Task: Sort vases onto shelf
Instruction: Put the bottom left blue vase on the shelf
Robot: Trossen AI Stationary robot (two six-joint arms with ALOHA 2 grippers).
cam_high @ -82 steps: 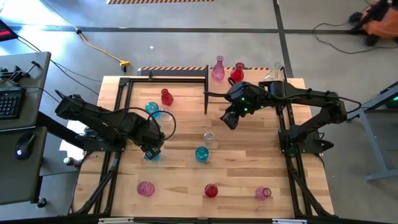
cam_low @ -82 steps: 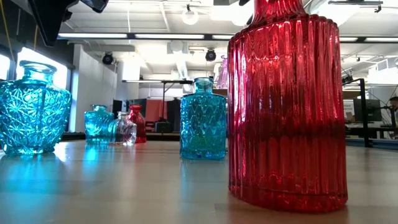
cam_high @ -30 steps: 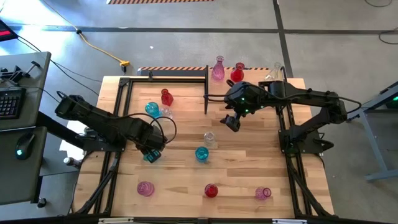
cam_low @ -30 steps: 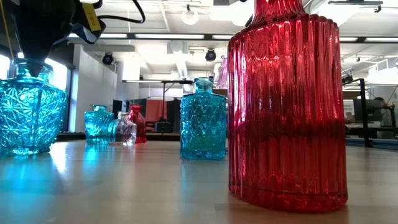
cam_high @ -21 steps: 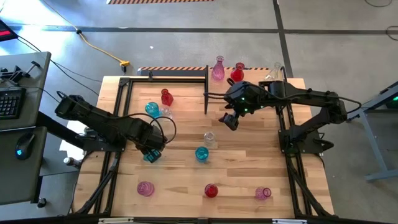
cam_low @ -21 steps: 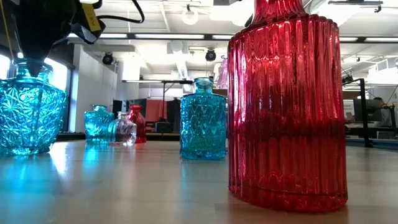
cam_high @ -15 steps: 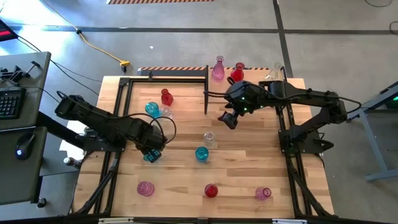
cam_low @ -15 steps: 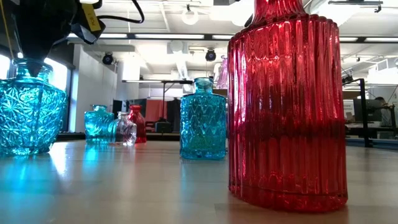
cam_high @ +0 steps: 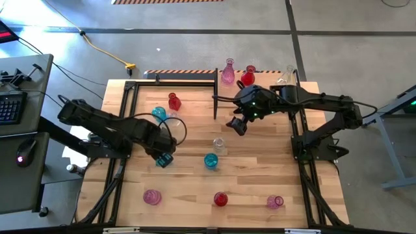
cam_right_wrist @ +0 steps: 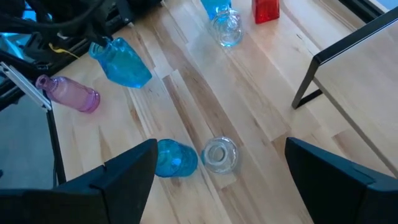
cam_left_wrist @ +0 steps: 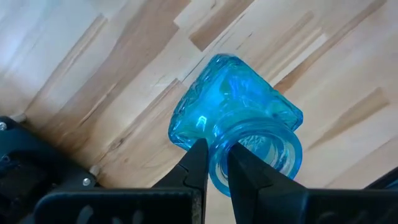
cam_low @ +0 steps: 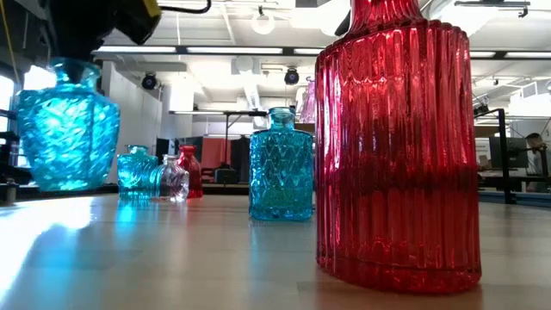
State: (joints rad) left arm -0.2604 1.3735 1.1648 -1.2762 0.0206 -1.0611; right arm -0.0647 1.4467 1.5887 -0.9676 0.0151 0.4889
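Vase (cam_high: 164,158) (raised) left of vase (cam_high: 210,160)

In the low view the red vase (cam_low: 396,146) loses its neck at the picture's edge.

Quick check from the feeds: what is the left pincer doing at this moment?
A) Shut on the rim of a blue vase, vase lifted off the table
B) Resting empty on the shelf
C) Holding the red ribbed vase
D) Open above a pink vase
A: the left pincer is shut on the blue vase at its rim, and the low view shows that vase hanging clear of the tabletop.
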